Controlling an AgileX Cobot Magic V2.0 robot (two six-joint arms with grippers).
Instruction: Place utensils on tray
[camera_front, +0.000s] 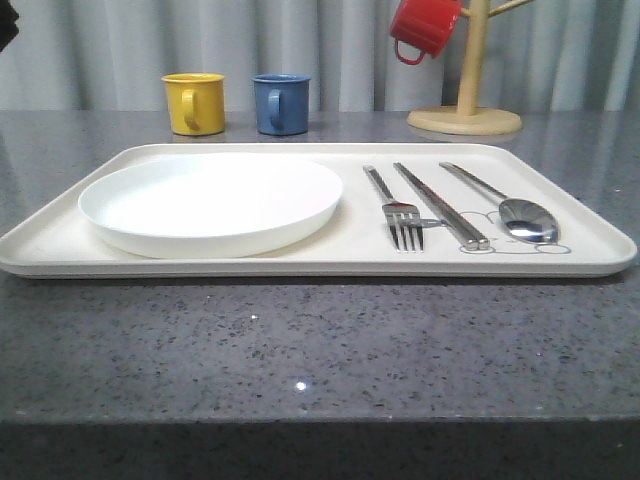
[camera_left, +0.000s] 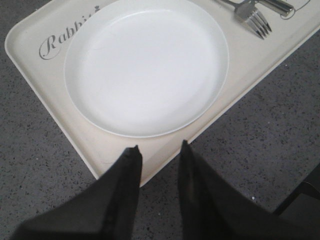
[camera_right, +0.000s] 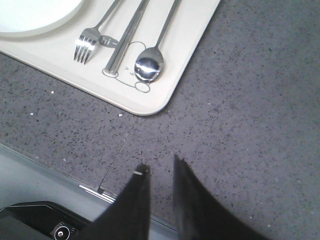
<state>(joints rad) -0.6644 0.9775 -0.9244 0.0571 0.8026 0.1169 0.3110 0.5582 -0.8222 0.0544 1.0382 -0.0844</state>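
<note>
The cream tray (camera_front: 330, 262) lies across the grey counter. On its right half lie a silver fork (camera_front: 398, 215), a pair of chopsticks (camera_front: 440, 205) and a spoon (camera_front: 515, 208), side by side. The right wrist view shows the fork (camera_right: 86, 44), chopsticks (camera_right: 122, 42) and spoon (camera_right: 149, 65) over the rabbit drawing. The fork tines (camera_left: 255, 22) also show in the left wrist view. My left gripper (camera_left: 159, 150) hangs open and empty over the tray's corner (camera_left: 107, 160). My right gripper (camera_right: 159, 167) is open and empty above bare counter, off the tray's corner (camera_right: 145, 107).
A round white plate (camera_front: 212, 203) fills the tray's left half. Behind the tray stand a yellow mug (camera_front: 193, 103) and a blue mug (camera_front: 281, 103). A wooden mug tree (camera_front: 466, 105) at the back right carries a red mug (camera_front: 422, 27). The counter's front edge (camera_right: 95, 187) lies under the right gripper.
</note>
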